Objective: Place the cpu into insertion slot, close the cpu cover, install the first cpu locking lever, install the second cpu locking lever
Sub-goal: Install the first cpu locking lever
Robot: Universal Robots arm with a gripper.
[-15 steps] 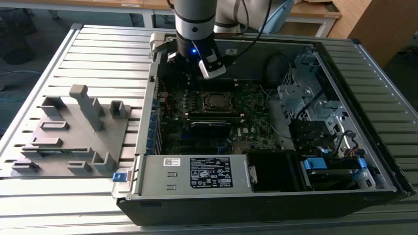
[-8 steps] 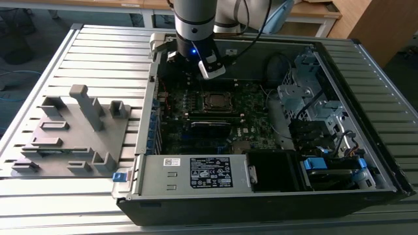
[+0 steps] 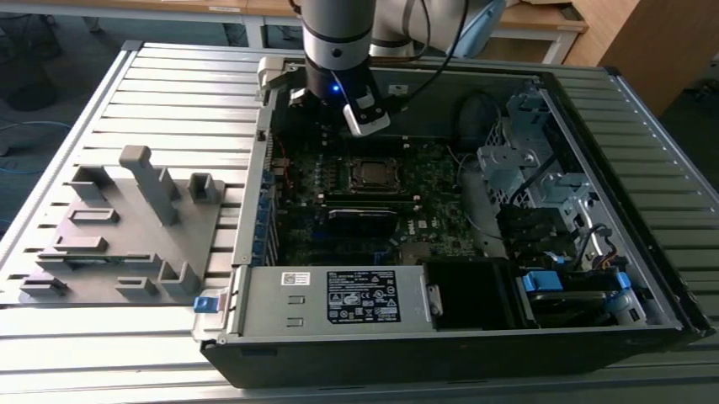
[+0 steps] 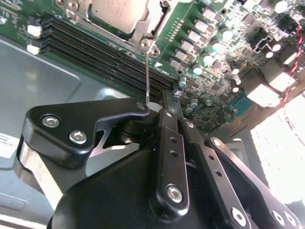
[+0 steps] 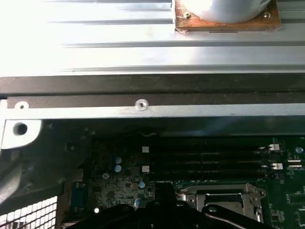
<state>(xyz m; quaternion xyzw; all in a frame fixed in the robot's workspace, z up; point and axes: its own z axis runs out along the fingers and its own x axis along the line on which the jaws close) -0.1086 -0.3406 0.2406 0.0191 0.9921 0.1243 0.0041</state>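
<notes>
Black computer case (image 3: 450,358) open on top; clear drop above the square silver-rimmed insertion slot (image 3: 371,172). Thin upright steel lever wire (image 4: 148,71) stands at its corner. Grey perforated metal drive cage (image 3: 511,160) crowds the exterior view's right.

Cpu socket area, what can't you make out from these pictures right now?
Cpu: second wrist view, cut off by the picture's edge.
Locking lever: second wrist view, one end hidden behind the gripper.
Cpu cover: first wrist view, partly cut off, partly behind the gripper.
Insertion slot: exterior view, too small for detail.
</notes>
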